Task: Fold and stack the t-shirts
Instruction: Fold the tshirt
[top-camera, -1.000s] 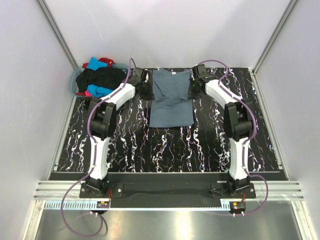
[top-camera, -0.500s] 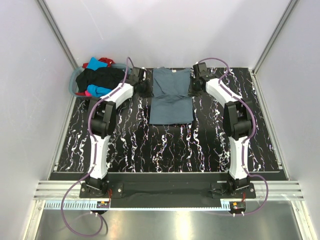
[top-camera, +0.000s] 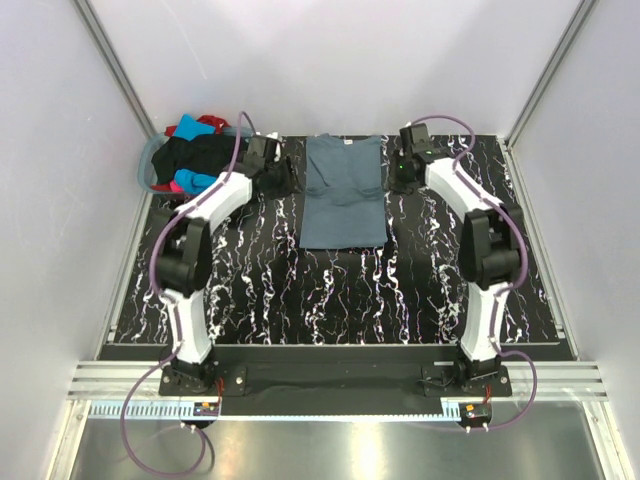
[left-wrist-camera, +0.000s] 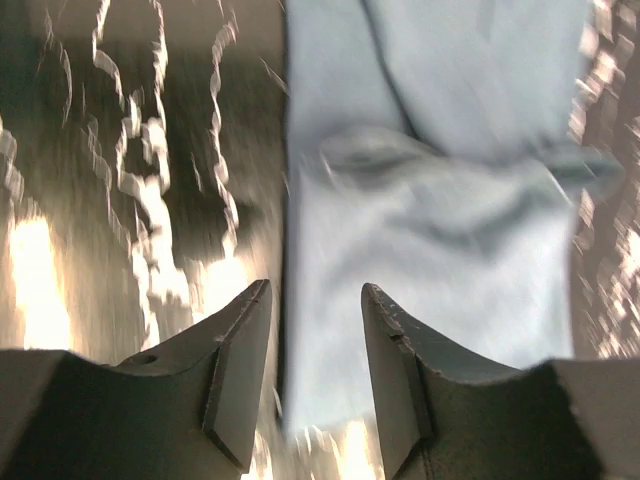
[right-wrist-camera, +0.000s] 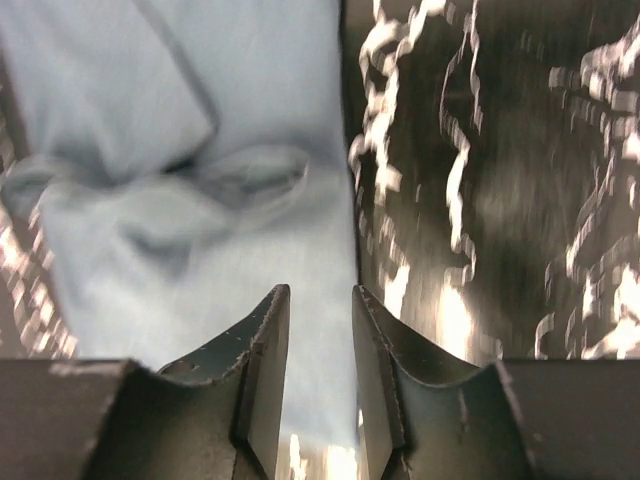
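A slate blue-grey t-shirt (top-camera: 345, 195) lies folded into a long narrow shape at the back middle of the table. My left gripper (top-camera: 285, 180) hovers at its left edge, and my right gripper (top-camera: 398, 176) at its right edge. In the left wrist view the left gripper (left-wrist-camera: 317, 295) is open over the t-shirt's (left-wrist-camera: 440, 230) edge, holding nothing. The right gripper (right-wrist-camera: 319, 292) is likewise open above the cloth (right-wrist-camera: 190, 230), its jaws empty. More t-shirts, black (top-camera: 208, 155), turquoise (top-camera: 188, 128) and red (top-camera: 212, 122), are heaped at the back left.
The heap sits in a round grey-blue basket (top-camera: 146, 170) in the back left corner. The black marbled table (top-camera: 330, 290) is walled by white panels on the left, back and right. Both arm bases stand at the near edge.
Both grippers have opened and let go of the blue-grey t-shirt's sides, rising and drawing slightly outward. The shirt's upper half now lies flatter.
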